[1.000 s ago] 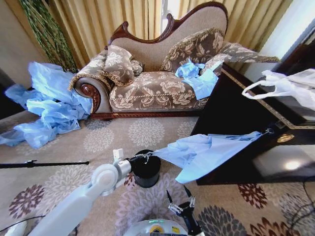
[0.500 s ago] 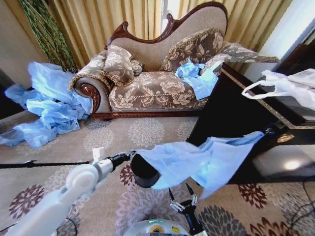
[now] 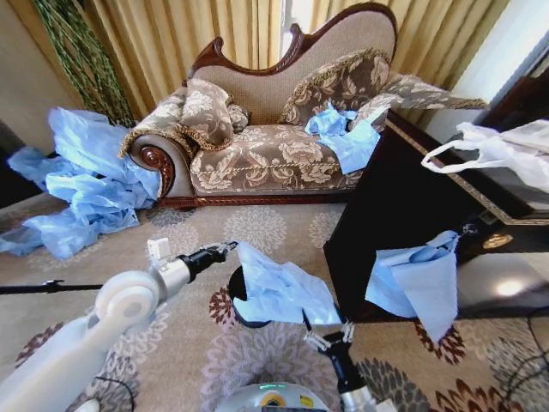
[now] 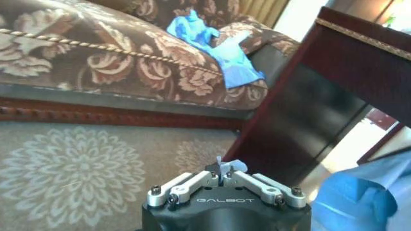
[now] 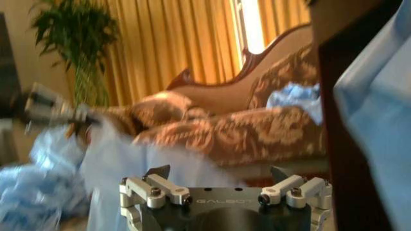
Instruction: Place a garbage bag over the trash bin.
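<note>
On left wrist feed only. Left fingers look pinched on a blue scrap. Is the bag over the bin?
Observer: Partly. In the head view the left gripper holds one corner of the garbage bag, which drapes across the trash bin. The bin's black left side is uncovered.
Operator: Right arm?
Observer: The right gripper is open, low by the bag's near edge, holding nothing.
Operator: Other blue plastic nearby?
Observer: Another blue sheet hangs off the dark table, apart from the bag.
</note>
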Robot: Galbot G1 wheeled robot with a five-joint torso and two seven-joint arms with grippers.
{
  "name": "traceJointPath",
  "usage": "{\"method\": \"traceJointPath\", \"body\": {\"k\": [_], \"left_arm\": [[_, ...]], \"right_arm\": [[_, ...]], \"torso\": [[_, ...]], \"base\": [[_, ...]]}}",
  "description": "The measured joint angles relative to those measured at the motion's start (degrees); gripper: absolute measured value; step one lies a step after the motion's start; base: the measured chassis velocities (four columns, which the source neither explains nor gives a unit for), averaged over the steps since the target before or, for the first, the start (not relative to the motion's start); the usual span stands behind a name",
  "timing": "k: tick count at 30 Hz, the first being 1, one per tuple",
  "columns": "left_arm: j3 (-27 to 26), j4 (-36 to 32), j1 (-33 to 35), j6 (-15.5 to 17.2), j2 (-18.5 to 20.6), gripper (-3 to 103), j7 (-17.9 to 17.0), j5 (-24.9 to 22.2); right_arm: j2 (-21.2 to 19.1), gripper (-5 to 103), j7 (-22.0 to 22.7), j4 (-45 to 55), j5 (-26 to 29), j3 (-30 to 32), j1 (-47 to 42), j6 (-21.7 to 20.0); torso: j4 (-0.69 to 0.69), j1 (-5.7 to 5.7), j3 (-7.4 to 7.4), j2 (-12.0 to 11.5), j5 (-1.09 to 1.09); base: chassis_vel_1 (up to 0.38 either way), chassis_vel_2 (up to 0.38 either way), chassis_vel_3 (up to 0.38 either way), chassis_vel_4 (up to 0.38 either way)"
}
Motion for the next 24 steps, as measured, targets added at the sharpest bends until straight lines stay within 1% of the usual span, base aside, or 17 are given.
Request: {"method": "traceJointPath", "body": {"k": [1, 4, 5, 8, 9, 12, 13, 14, 16, 17, 18, 20, 21, 22, 23, 24], "left_arm": [[0.0, 0.0, 0.0, 0.0, 0.0, 0, 0.0, 0.0], [2.7, 0.4, -1.0, -0.7, -0.7, 0, 0.4, 2.3], [2.7, 0.4, -1.0, -0.7, -0.7, 0, 0.4, 2.3], [4.4, 0.2, -1.8, -1.0, -1.7, 0, 0.1, 3.0], [4.4, 0.2, -1.8, -1.0, -1.7, 0, 0.1, 3.0], [6.4, 0.2, -3.8, -1.2, -2.7, 0, -0.2, 3.2], [6.7, 0.3, -4.0, -1.2, -2.8, 0, -0.2, 3.2], [6.7, 0.3, -4.0, -1.2, -2.8, 0, -0.2, 3.2], [7.3, 0.5, -4.4, -1.8, -3.0, 0, 0.5, 3.2], [7.4, 0.5, -4.4, -2.0, -3.1, 0, 0.8, 3.2], [7.4, 0.5, -4.4, -2.0, -3.1, 0, 0.8, 3.2], [7.7, 0.7, -4.0, -2.8, -3.4, 0, 2.9, 3.5], [7.8, 0.9, -4.0, -3.0, -3.5, 0, 3.6, 3.7], [7.8, 0.9, -4.0, -3.0, -3.5, 0, 3.6, 3.7], [8.1, 1.2, -3.9, -3.4, -3.6, 0, 5.2, 4.1], [8.2, 1.4, -3.9, -3.8, -3.6, 0, 6.4, 4.2]], "right_arm": [[0.0, 100, 0.0, 0.0, 0.0, 0.0, 0.0, 0.0], [-2.6, 100, 0.8, 7.8, 4.7, 2.4, -0.3, -4.7], [-2.6, 100, 0.8, 7.8, 4.7, 2.4, -0.3, -4.7], [-6.3, 101, 4.9, 12.6, 8.4, 0.3, 1.4, -9.2], [-6.3, 101, 4.9, 12.6, 8.4, 0.3, 1.4, -9.2], [-10.3, 91, 11.7, 14.1, 14.8, -5.0, 5.7, -14.5], [-10.8, 91, 12.3, 14.1, 16.2, -5.6, 6.4, -15.3], [-10.8, 91, 12.3, 14.1, 16.2, -5.6, 6.4, -15.3], [-13.0, 83, 14.3, 13.7, 21.5, -8.4, 8.7, -18.2], [-13.6, 79, 14.7, 13.8, 22.7, -9.1, 9.1, -18.7], [-13.6, 79, 14.7, 13.8, 22.7, -9.1, 9.1, -18.7], [-16.1, 71, 16.5, 14.3, 29.3, -11.7, 11.4, -22.5], [-16.7, 71, 16.9, 14.4, 31.0, -12.1, 12.1, -23.3], [-16.7, 71, 16.9, 14.4, 31.0, -12.1, 12.1, -23.3], [-18.3, 63, 18.1, 14.5, 35.3, -13.1, 14.2, -24.9], [-19.4, 63, 19.2, 14.6, 38.2, -13.6, 15.8, -25.8]], "torso": [[0.00, 0.00, 0.00, 0.0, 0.00], [0.00, 0.00, 0.00, 0.0, -0.01], [0.00, 0.00, 0.00, 0.0, -0.01], [0.01, 0.00, 0.00, 0.0, -0.01], [0.01, 0.00, 0.00, 0.0, -0.01], [0.01, 0.00, 0.00, 0.0, 0.01], [0.00, 0.00, 0.00, 0.0, 0.00], [0.00, 0.00, 0.00, 0.0, 0.00], [0.00, 0.01, 0.00, 0.0, 0.01], [0.01, 0.01, 0.00, 0.0, 0.00], [0.01, 0.01, 0.00, 0.0, 0.00], [0.00, 0.00, 0.00, 0.0, -0.01], [0.00, 0.01, 0.00, 0.0, -0.01], [0.00, 0.01, 0.00, 0.0, -0.01], [0.00, 0.00, 0.00, 0.0, -0.01], [0.01, 0.01, 0.00, 0.0, -0.01]], "base": [[0.000, 0.000, 0.000, 0.000], [0.000, 0.000, 0.000, 0.000], [0.000, 0.000, 0.000, 0.000], [0.000, 0.000, 0.000, 0.000], [0.000, 0.000, 0.000, 0.000], [0.000, 0.000, 0.000, 0.000], [0.000, 0.000, 0.000, 0.000], [0.000, 0.000, 0.000, 0.000], [0.000, 0.000, 0.000, 0.000], [0.000, 0.000, 0.000, 0.000], [0.000, 0.000, 0.000, 0.000], [0.000, 0.000, 0.000, 0.000], [0.000, 0.000, 0.000, 0.000], [0.000, 0.000, 0.000, 0.000], [0.000, 0.000, 0.000, 0.000], [0.000, 0.000, 0.000, 0.000]]}}
